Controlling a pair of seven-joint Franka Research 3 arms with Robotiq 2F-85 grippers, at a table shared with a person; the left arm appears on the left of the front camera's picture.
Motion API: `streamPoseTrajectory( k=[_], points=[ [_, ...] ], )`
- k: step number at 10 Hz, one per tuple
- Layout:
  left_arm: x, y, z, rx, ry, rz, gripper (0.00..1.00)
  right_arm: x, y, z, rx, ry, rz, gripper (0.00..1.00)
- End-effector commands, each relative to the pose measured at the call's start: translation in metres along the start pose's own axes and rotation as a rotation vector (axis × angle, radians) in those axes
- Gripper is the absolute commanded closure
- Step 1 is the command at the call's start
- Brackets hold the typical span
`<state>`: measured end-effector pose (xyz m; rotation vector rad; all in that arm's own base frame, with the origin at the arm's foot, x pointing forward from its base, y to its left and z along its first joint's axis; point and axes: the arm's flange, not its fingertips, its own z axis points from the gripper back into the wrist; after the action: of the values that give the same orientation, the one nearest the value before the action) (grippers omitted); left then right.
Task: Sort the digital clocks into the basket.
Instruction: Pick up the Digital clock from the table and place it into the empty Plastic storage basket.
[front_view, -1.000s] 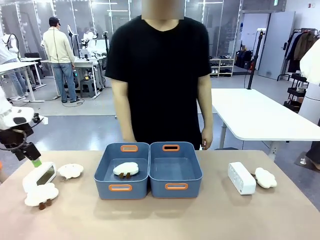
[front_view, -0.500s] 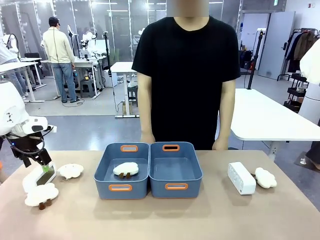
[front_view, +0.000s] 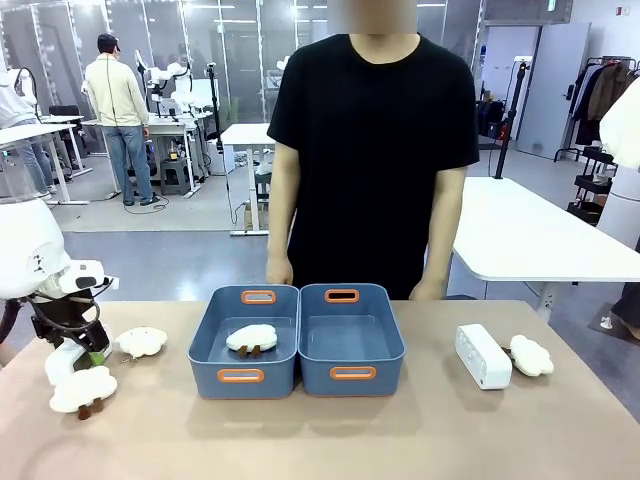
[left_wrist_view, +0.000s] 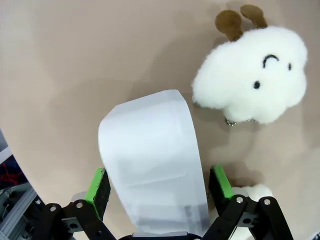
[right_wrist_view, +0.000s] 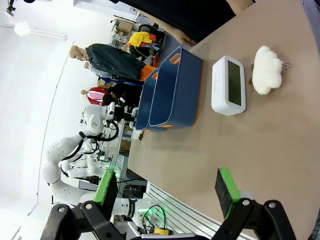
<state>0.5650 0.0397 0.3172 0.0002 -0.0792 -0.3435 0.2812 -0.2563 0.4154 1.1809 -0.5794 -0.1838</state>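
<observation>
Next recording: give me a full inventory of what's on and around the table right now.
left clock: 1, white, table's left.
right clock: 1, white, table's right.
left basket: 1, slate-blue, mid-table.
right basket: 1, slate-blue, beside it.
cloud toys: 4, white; one in left basket, two by left clock, one by right clock.
table: 1, tan.
person: 1, black shirt, far side.
left gripper: open, fingers either side of left clock.
right gripper: open, above table.

Left clock (left_wrist_view: 152, 165) and right clock (front_view: 483, 355) lie apart — empty basket (front_view: 383, 377) between.
</observation>
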Motion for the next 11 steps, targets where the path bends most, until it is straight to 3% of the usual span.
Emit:
streamPoseTrajectory(
  k=[1,2,3,4,10,11],
  points=[
    [0.008,-0.004,-0.007,0.007,-0.012,0.006,0.33,-0.001,0.001,0.003,0.001,0.012,0.005,0.00],
    [0.006,-0.007,-0.005,0.011,-0.015,-0.001,0.59,-0.001,0.001,0.003,0.001,0.012,0.005,0.00],
    [0.002,-0.007,-0.001,0.013,-0.015,0.000,0.93,-0.001,0.001,0.003,0.001,0.012,0.005,0.00],
    [0.002,-0.006,0.001,0.010,-0.012,0.008,1.00,-0.001,0.001,0.003,0.001,0.012,0.005,0.00],
    [-0.026,0.022,0.045,-0.094,0.012,0.020,0.96,-0.001,0.001,0.003,0.001,0.012,0.005,0.00],
    [-0.014,0.015,0.031,-0.030,-0.002,0.023,0.96,-0.001,0.001,0.003,0.001,0.012,0.005,0.00]
  ],
)
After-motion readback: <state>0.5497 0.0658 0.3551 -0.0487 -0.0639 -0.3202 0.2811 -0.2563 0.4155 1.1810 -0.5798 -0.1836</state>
